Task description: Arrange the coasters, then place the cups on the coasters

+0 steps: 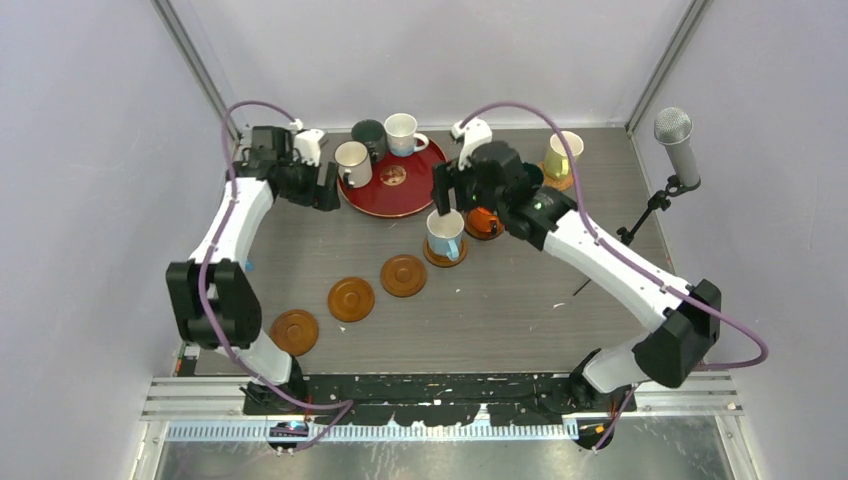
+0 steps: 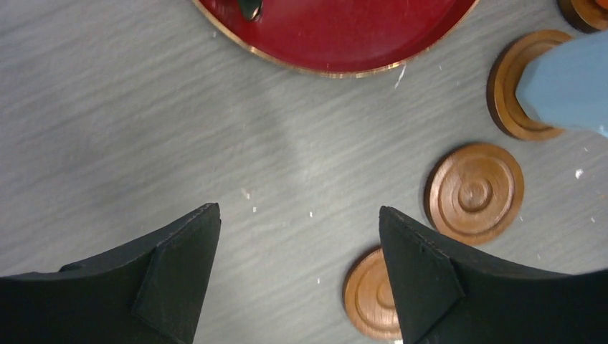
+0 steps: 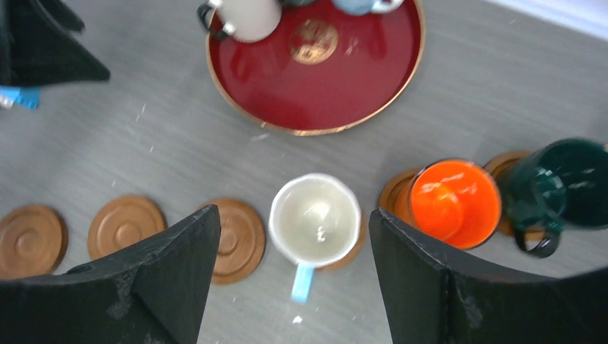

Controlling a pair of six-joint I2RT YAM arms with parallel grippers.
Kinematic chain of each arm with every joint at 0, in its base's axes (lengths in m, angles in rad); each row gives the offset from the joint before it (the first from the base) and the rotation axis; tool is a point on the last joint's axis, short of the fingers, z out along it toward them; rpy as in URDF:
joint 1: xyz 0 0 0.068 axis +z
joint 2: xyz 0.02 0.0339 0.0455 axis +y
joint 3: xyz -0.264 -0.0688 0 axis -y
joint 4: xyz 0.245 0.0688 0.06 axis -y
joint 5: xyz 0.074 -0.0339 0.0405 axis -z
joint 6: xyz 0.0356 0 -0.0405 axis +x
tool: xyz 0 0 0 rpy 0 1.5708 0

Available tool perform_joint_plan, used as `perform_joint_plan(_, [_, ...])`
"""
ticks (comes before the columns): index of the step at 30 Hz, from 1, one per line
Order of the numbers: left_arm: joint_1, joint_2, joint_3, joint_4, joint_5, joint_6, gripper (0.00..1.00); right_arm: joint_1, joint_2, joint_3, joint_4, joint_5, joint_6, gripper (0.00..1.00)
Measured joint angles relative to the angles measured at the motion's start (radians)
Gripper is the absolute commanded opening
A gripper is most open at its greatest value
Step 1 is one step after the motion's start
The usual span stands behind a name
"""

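Three bare brown coasters [image 1: 351, 299] lie in a diagonal row. The light blue cup [image 1: 445, 235] stands on a further coaster, its pale inside [image 3: 315, 218] showing between the fingers of my open right gripper [image 1: 447, 200], which hangs well above it without touching. The orange cup [image 3: 455, 204] and the dark teal cup [image 3: 566, 186] stand on coasters to its right, and the pale yellow cup [image 1: 562, 155] stands on one farther back. My left gripper [image 1: 325, 190] is open and empty over bare table beside the red tray [image 1: 383, 203].
The red tray carries a cream cup [image 1: 352, 163], a dark grey-green cup [image 1: 368, 137] and a white cup [image 1: 402, 133]. A microphone on a stand [image 1: 673, 140] rises at the right edge. Pale enclosure walls close in the back and sides.
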Motion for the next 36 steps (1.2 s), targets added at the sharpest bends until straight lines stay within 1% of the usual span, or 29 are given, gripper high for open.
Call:
perform_joint_plan(1, [-0.021, 0.03, 0.018, 0.014, -0.022, -0.013, 0.73, -0.027, 0.015, 0.033, -0.003, -0.018, -0.011, 0.8])
perform_joint_plan(4, [-0.061, 0.11, 0.073, 0.042, -0.094, -0.066, 0.67, -0.11, 0.093, 0.129, -0.008, -0.057, -0.034, 0.8])
perform_joint_plan(9, [-0.055, 0.205, 0.132, 0.105, -0.188, -0.203, 0.59, -0.203, 0.257, 0.268, -0.023, -0.074, -0.054, 0.8])
perform_joint_plan(13, [-0.037, 0.291, 0.173, 0.16, -0.223, -0.322, 0.55, -0.224, 0.357, 0.338, -0.044, -0.061, -0.061, 0.8])
perform_joint_plan(17, [-0.002, 0.436, 0.271, 0.195, -0.209, -0.426, 0.5, -0.223, 0.424, 0.414, -0.065, -0.043, -0.063, 0.8])
perform_joint_plan(24, [0.03, 0.637, 0.396, 0.211, -0.166, -0.501, 0.46, -0.224, 0.457, 0.488, -0.077, -0.008, -0.068, 0.8])
perform_joint_plan(28, [0.026, 0.688, 0.428, 0.219, -0.138, -0.52, 0.47, -0.229, 0.472, 0.517, -0.093, 0.006, -0.072, 0.8])
perform_joint_plan(36, [0.032, 0.699, 0.435, 0.267, -0.084, -0.557, 0.45, -0.231, 0.534, 0.56, -0.129, 0.019, -0.079, 0.8])
